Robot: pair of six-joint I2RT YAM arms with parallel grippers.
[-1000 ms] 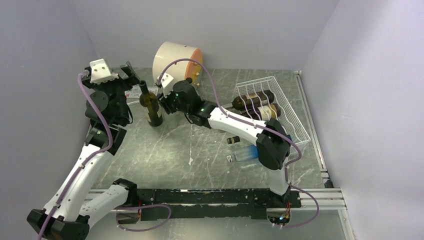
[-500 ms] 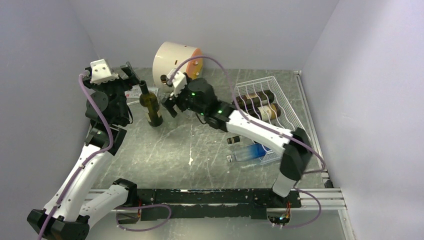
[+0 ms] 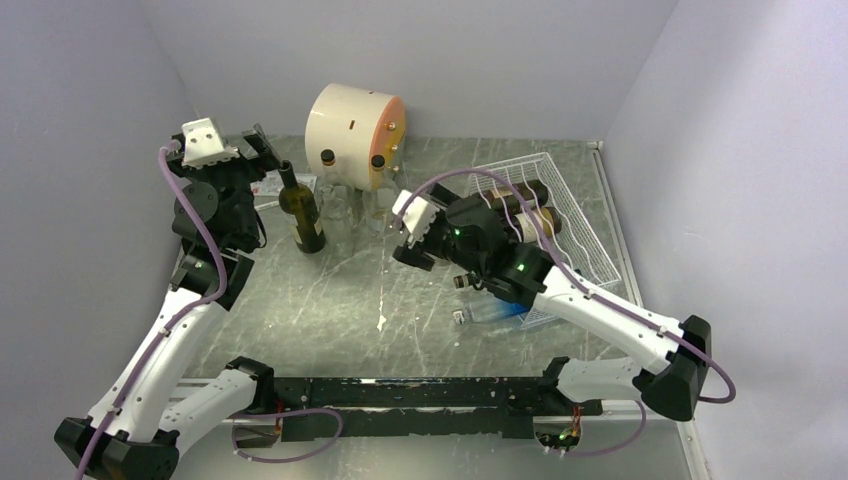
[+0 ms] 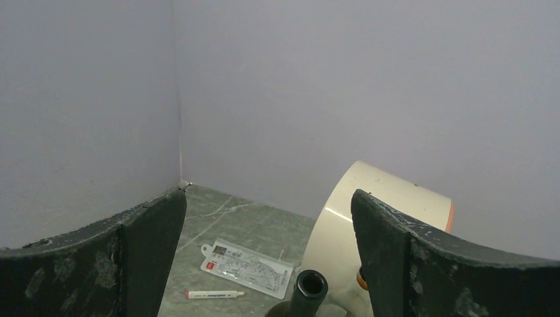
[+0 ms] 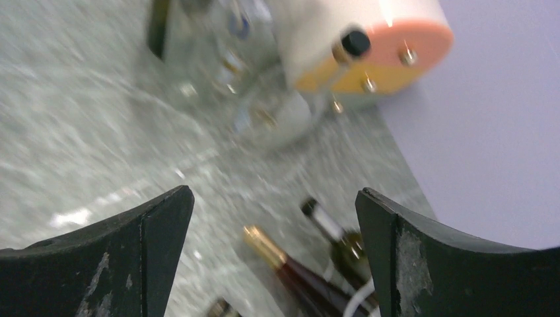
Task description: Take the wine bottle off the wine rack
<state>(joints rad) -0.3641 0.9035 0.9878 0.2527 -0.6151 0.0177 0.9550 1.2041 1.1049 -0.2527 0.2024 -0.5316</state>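
A dark green wine bottle (image 3: pixel 301 207) stands upright on the table, free of both grippers. Its open mouth (image 4: pixel 310 285) shows low between my left fingers. The white wire wine rack (image 3: pixel 592 252) sits at the right with two bottles (image 3: pixel 517 199) lying in it. My left gripper (image 3: pixel 264 150) is open just behind and left of the upright bottle's neck, holding nothing. My right gripper (image 3: pixel 402 242) is open and empty, left of the rack. In the blurred right wrist view, my right gripper (image 5: pixel 272 195) looks down on a gold-capped neck (image 5: pixel 267 246) and a black-capped neck (image 5: pixel 321 216).
A cream drum with an orange face (image 3: pixel 355 120) stands at the back. Clear glass jars (image 3: pixel 341 207) sit in front of it. A small bottle (image 3: pixel 466 281) and a blue-tinted clear item (image 3: pixel 495 305) lie near the rack. A card packet (image 4: pixel 245 259) and marker (image 4: pixel 214 294) lie at back left.
My right gripper has opened off a clear glass jar and drawn back to the right, toward the rack. The jar stays standing. The left arm has not moved.
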